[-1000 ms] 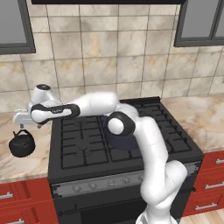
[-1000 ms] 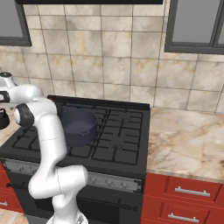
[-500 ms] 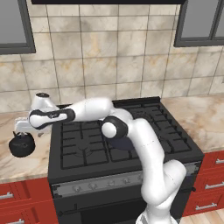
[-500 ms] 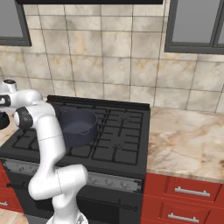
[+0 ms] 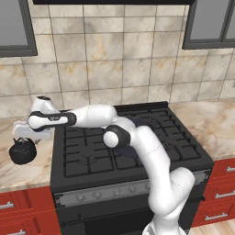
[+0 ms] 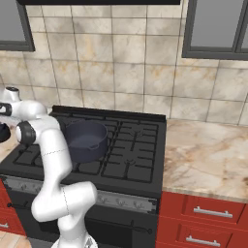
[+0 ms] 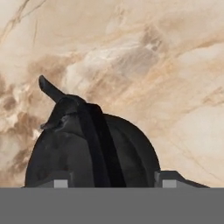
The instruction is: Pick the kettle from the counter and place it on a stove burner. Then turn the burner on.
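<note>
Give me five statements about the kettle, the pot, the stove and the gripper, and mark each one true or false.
1. The small squat black kettle stands on the beige marbled stone counter, left of the black gas stove. True.
2. The large dark grey two-handled pot sits on the stove's grates. True.
3. The kettle rests on a burner. False: it is on the counter.
4. The gripper hangs above the pot. False: it is over the kettle, one of its fingers on each side of the arched handle.
5. The drawer fronts under the counter are blue. False: they are red.
</note>
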